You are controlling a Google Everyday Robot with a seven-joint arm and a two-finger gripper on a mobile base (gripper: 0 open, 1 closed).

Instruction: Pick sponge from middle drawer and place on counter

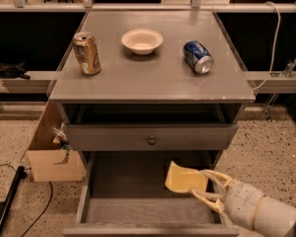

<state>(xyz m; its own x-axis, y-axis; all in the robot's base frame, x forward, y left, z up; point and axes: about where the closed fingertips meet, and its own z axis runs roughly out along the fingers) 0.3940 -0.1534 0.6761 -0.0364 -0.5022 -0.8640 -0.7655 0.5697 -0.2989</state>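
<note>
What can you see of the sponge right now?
The sponge is a pale-yellow, soft-looking flat slab, roughly rectangular, tilted with one corner up. The gripper, at lower right, pinches its right edge between both fingers. It sits over the right part of the open middle drawer; whether it touches the drawer floor is unclear.
</note>
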